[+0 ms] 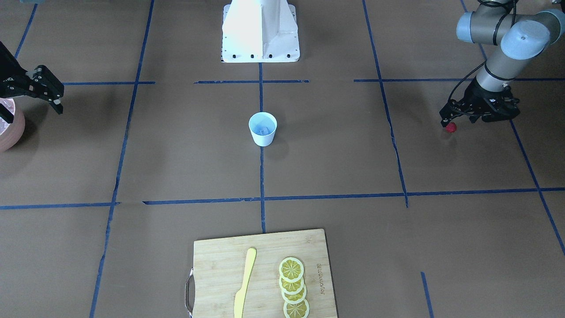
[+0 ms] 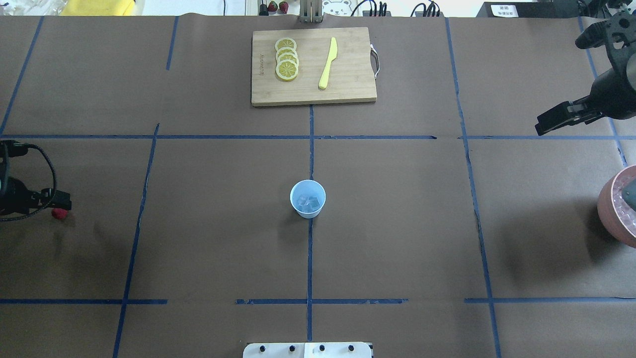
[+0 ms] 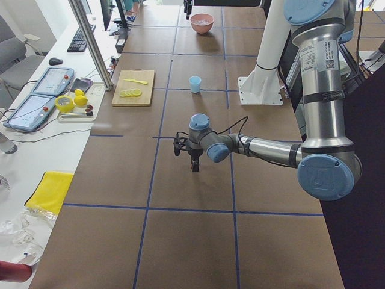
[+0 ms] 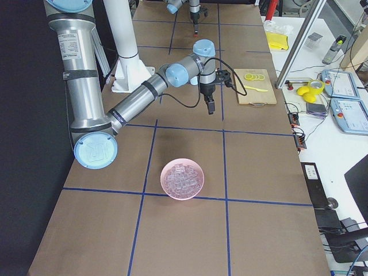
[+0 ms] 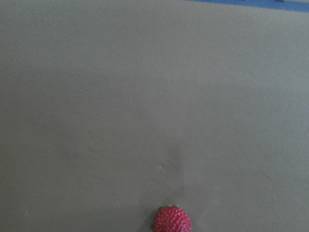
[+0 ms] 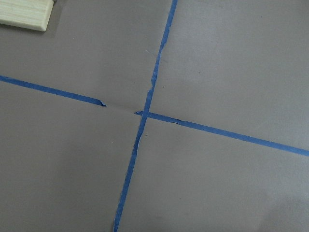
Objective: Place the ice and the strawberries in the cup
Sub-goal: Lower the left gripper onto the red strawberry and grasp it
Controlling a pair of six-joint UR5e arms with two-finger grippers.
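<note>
Evidently, ice [image 2: 309,202] is already held in the cup [image 2: 307,198] mid-desk [image 2: 397,223]. The strawberry [image 1: 450,127] is seen at the left tool [image 1: 448,121], presumably for picking; the tool is wide open. The right tool [image 1: 32,110] is held spread by the pink bowl [image 1: 15,130].

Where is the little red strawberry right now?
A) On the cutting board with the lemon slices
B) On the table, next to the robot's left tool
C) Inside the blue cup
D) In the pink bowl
B: the strawberry lies on the brown table right beside the left tool, far from the cup, which holds only ice.
</note>
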